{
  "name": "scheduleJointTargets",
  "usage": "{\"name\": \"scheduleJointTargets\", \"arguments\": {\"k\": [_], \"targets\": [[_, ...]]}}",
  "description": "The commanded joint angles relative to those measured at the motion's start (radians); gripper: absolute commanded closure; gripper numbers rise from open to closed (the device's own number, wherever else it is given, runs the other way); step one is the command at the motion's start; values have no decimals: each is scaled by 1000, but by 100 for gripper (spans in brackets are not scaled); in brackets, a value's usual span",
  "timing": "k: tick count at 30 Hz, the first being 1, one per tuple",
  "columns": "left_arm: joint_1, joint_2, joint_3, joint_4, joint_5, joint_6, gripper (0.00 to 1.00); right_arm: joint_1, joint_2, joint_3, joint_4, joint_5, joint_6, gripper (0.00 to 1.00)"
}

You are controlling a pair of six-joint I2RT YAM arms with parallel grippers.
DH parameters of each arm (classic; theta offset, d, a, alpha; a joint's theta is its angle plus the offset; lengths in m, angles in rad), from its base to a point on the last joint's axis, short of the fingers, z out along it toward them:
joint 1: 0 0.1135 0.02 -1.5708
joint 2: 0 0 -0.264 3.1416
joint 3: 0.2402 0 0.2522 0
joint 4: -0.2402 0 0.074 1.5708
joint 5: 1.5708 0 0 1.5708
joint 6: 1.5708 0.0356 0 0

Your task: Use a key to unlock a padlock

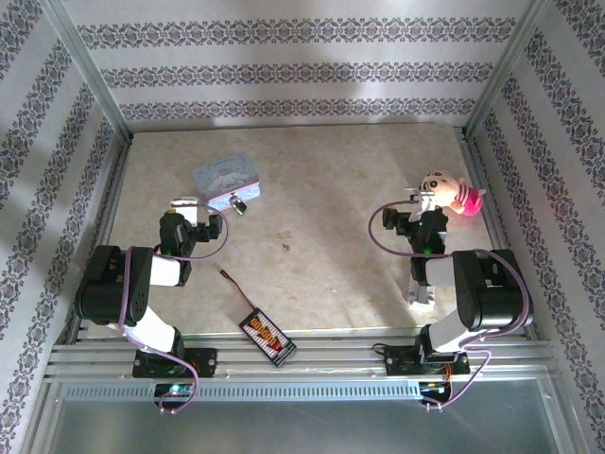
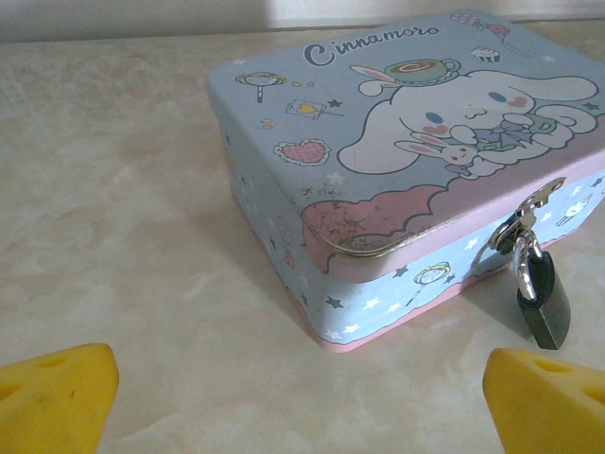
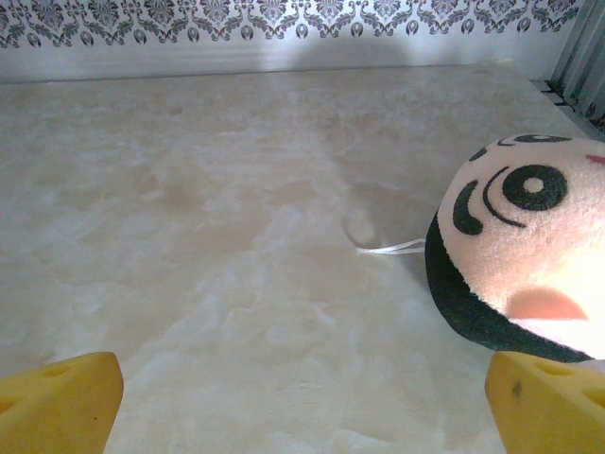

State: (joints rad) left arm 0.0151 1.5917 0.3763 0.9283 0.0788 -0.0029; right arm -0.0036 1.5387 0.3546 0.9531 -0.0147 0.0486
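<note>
Left pincer (image 1: 202,212) stands wide open with nothing between its yellow fingertips (image 2: 57,399), which sit at the two lower corners of the left wrist view, low over the pale marbled worktop (image 1: 331,180). Just ahead of it is a light-blue rectangular tin (image 2: 397,142) with a pink rim and a cartoon of a white long-eared dog on the closed lid. The padlock (image 2: 541,295), small, dark-bodied and with a silvery shackle, hangs from the tin's metal clasp on the front right side, its body resting against the worktop. From above, the tin (image 1: 223,178) lies in the far left part of the worktop and the padlock (image 1: 238,203) is at its near right corner, close to the left pincer and not touched by it.

Right pincer (image 1: 418,206) is also wide open and holds nothing; its yellow fingertips (image 3: 59,405) frame bare worktop in the right wrist view. A plush doll (image 3: 520,251) with a peach face, black hair and round black eyes lies just beside it on the right, with a thin white thread (image 3: 392,249) trailing from it. From above, the doll (image 1: 452,195) wears pink and lies at the far right.

The key (image 1: 284,247) is a tiny thin sliver on open worktop between the two arms, well apart from both pincers and too small to make out in detail. A black battery pack with wires lies near the front edge
</note>
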Motion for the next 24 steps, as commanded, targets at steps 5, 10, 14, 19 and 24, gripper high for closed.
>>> {"name": "scheduleJointTargets", "arguments": {"k": [5,10,14,19,24], "targets": [[3,-1,12,19,15,9,1,5,-6,18,7,13,-8,2],[3,-1,15,14,6,4,1,5,-7,18,7,13,-8,2],[3,-1,15,15,-3,3,1,5,-7,18,7,15,-10,2],[4,-51,-6,14,-76,-23,1,10,-8,17,8,22,-13,2],[3,-142,-6,-68,-122,-35,1,38,-33,20,-18,57,-38,2]]}}
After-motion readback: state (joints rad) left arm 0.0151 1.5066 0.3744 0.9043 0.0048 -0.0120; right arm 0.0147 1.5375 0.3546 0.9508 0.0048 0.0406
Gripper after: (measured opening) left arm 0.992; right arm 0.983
